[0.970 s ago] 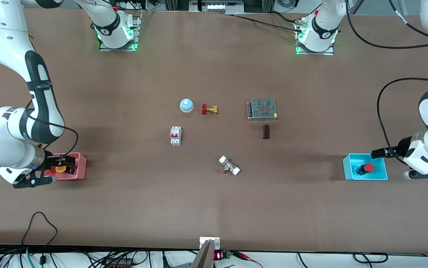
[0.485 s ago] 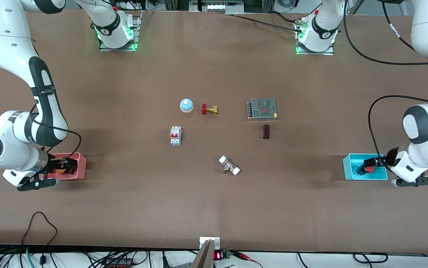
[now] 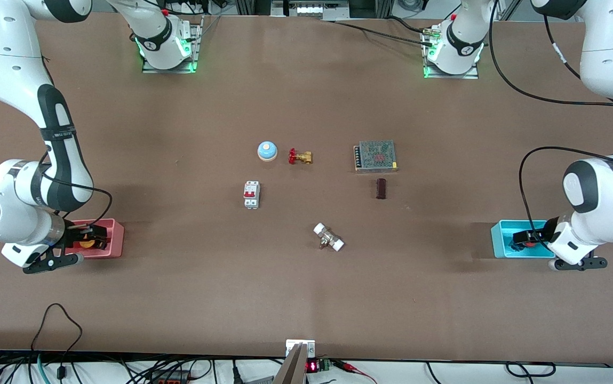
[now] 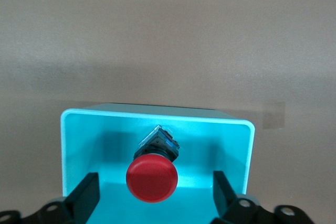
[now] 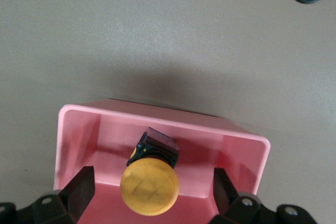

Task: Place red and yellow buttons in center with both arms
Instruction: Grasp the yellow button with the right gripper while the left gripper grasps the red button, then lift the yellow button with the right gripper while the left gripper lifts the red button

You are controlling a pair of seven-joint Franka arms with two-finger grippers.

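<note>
The red button (image 4: 151,177) lies in the cyan tray (image 4: 157,116) at the left arm's end of the table; it also shows in the front view (image 3: 519,245). My left gripper (image 4: 156,195) is open, one finger on each side of the red cap, not touching it. The yellow button (image 5: 149,185) lies in the pink tray (image 5: 163,117) at the right arm's end; it shows in the front view (image 3: 87,243). My right gripper (image 5: 152,192) is open, its fingers straddling the yellow cap with gaps on both sides.
On the brown table's middle (image 3: 306,277) stand a blue bell (image 3: 267,151), a brass valve with red handle (image 3: 300,157), a white breaker (image 3: 251,194), a metal-mesh box (image 3: 375,156), a dark cylinder (image 3: 381,188) and a white-ended fitting (image 3: 328,237).
My left gripper has come down from beside the cyan tray into it, around the red button. My right gripper has shifted only slightly at the pink tray.
</note>
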